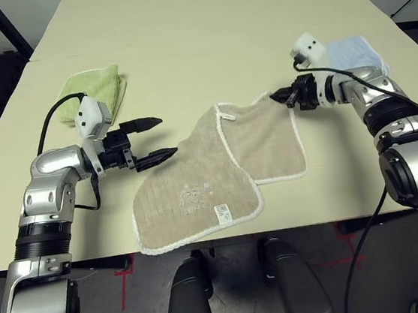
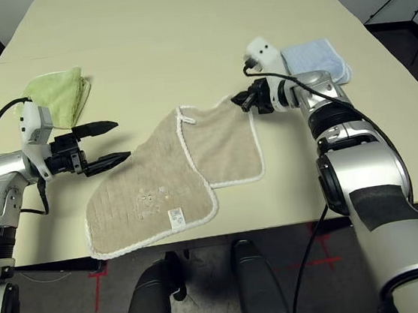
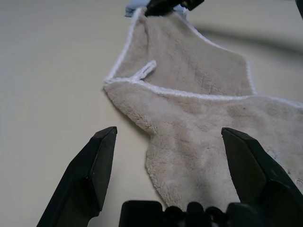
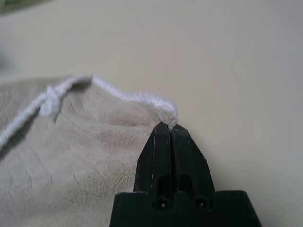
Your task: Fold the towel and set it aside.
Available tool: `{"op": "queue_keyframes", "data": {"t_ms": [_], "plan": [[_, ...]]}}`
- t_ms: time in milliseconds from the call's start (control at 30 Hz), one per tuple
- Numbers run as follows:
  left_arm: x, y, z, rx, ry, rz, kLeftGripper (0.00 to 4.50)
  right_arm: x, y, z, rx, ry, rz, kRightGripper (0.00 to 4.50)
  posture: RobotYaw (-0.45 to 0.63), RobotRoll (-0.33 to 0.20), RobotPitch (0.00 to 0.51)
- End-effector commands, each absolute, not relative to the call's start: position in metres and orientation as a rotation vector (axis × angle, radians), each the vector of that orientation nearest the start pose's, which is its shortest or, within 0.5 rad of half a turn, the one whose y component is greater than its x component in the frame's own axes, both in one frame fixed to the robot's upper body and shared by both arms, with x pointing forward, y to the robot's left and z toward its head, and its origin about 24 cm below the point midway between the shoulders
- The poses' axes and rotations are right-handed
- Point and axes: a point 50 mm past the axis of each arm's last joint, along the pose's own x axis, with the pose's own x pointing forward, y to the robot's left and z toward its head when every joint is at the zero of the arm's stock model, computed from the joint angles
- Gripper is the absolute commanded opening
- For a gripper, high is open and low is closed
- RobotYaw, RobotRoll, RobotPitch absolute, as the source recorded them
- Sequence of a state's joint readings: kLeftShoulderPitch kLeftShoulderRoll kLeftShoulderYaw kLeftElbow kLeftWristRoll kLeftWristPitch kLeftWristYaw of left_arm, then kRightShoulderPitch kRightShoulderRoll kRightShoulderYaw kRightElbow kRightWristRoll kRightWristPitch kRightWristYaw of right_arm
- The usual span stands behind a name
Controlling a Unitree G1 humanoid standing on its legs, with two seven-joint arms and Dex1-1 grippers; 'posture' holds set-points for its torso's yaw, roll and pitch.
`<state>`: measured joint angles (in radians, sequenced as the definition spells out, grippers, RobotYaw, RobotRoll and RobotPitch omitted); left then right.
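Observation:
The beige towel with white piped edging lies partly folded near the table's front edge; a small white label and a faint printed mark show on its near part. My right gripper is shut on the towel's far right corner, and the white edging bunches at its fingertips. My left gripper hovers open just left of the towel's left edge, fingers spread wide, with nothing between them. In the left wrist view the towel lies straight ahead.
A folded lime-green cloth lies at the back left, behind my left arm. A folded light-blue cloth sits at the back right beside my right wrist. The cream table stretches bare beyond the towel.

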<state>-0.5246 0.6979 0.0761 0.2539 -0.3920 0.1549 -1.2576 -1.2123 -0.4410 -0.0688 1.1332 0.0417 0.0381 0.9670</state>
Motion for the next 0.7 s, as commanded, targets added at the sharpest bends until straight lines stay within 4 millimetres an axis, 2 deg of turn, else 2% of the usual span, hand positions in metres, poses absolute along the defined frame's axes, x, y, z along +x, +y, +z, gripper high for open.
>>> {"op": "queue_keyframes", "data": {"t_ms": [33,367,700], "plan": [[0.303,0.233,0.168,0.3,-0.002,-1.114,4.5,0.407,-0.176,0.238,-0.224,-0.131,0.805,0.03,-0.11,0.0,0.16],[0.307,0.221,0.166,0.267,-0.018,-1.124,4.5,0.401,-0.151,0.306,-0.188,-0.47,0.836,0.03,-0.11,0.0,0.155],[0.31,0.206,0.164,0.223,-0.049,-1.14,4.5,0.39,-0.145,0.381,-0.051,-0.674,0.744,0.03,-0.12,0.0,0.153]]}}
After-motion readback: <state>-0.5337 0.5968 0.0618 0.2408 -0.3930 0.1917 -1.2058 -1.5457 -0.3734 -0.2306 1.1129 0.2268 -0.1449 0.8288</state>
